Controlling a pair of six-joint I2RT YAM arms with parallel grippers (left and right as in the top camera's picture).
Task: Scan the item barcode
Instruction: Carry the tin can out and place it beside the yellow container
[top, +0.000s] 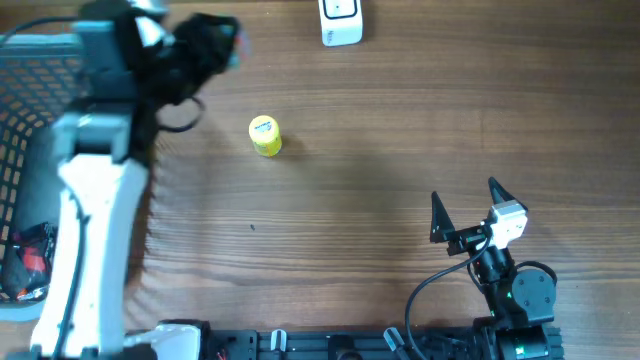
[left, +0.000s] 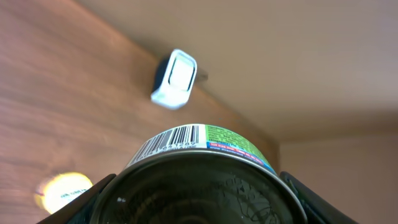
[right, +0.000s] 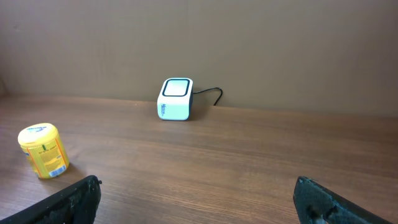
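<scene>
We list:
- Left gripper (left: 199, 198): jaws clamped on a can (left: 205, 155), barcode label showing, held left of the scanner (top: 341, 22).
- Right gripper (top: 465, 205): jaws wide apart, empty, well apart from the scanner, near right.
- Tub (top: 265, 135): yellow, upright on the table (top: 350, 200), near-left of the scanner.
- Basket (top: 20, 100): far left of the scanner.

A brown wood-grain tabletop (top: 360, 220) fills the overhead view, its grain running from 9 o'clock to 3 o'clock. In the right wrist view a plain, matte beige wall (right: 286, 50) rises along the tabletop's far edge at 12 o'clock. The light is soft and even, casting only faint shadows.
</scene>
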